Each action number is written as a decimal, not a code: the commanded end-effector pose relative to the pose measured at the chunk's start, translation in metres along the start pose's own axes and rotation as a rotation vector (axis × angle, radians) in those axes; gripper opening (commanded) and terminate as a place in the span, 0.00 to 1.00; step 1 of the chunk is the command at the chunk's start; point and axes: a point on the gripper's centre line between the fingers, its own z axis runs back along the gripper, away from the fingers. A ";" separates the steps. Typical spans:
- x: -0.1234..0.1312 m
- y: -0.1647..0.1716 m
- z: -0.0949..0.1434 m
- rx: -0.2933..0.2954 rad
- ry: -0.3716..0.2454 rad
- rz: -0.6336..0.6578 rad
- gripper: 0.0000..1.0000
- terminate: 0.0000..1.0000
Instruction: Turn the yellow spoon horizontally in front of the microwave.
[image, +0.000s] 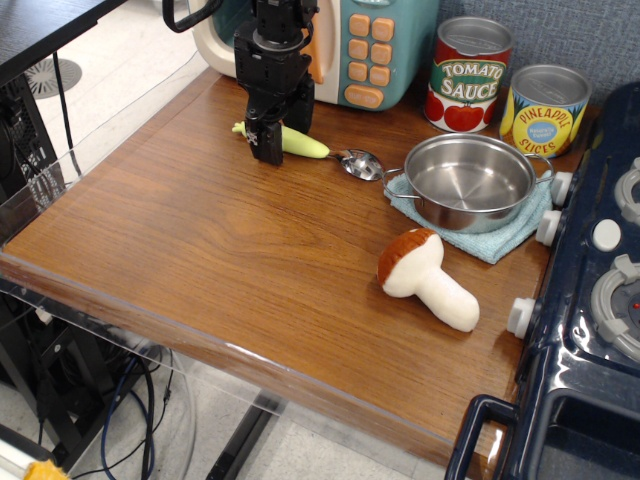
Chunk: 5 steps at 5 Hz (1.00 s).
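Black and upright, my gripper (272, 133) hangs over the left end of the yellow spoon (305, 146), fingers astride the handle; whether they clamp it I cannot tell. At 12 o'clock from me stands the microwave (375, 45). At my 3 o'clock sits the steel pot (470, 182) on its blue cloth (498, 240). The spoon lies flat on the table (200, 260), bowl pointing toward 3 o'clock.
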 end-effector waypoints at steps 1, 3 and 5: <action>0.013 -0.012 0.080 -0.172 -0.004 -0.021 1.00 0.00; 0.014 -0.004 0.091 -0.179 0.022 -0.094 1.00 0.00; 0.014 -0.004 0.091 -0.179 0.022 -0.094 1.00 1.00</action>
